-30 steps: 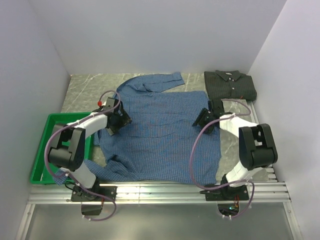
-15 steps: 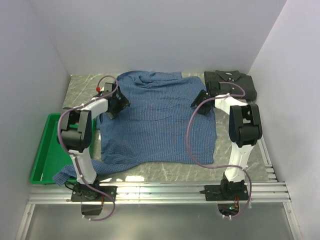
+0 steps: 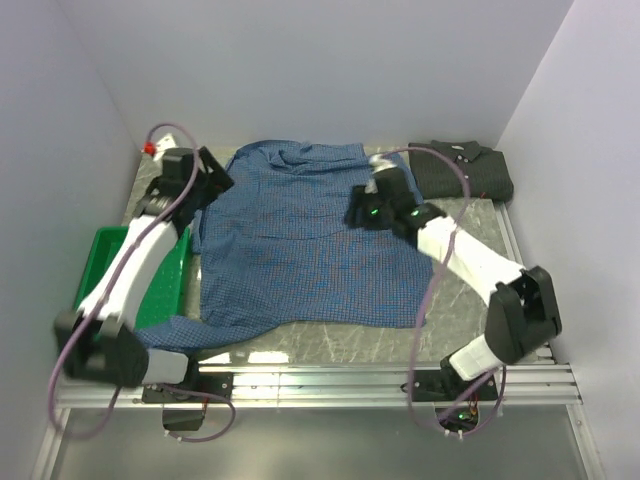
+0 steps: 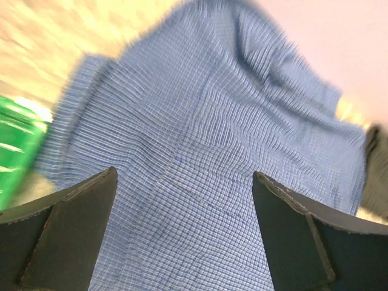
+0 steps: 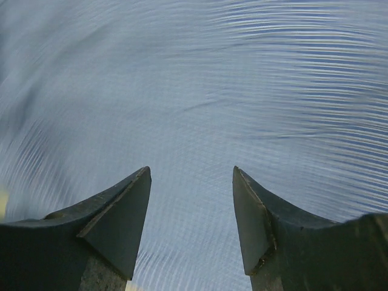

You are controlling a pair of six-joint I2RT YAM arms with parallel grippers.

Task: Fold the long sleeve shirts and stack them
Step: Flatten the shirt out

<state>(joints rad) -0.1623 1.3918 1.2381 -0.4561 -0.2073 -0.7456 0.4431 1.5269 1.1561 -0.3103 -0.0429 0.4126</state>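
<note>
Blue shirt spread out on the bench, both tools empty above it.

I see the blue checked shirt [image 3: 310,250] lying open across the middle of the bench [image 3: 431,272], collar toward the green tray. The dark shirt [image 3: 465,170] sits folded in the far right corner. The green tray [image 3: 100,265] lies at the shirt's left edge. My left tool [image 3: 213,178] hangs by the shirt's far left shoulder, fingers [image 4: 66,236] spread wide with nothing between them. My right tool [image 3: 358,210] hovers over the upper right of the cloth, moderately parted and gripping nothing.
</note>
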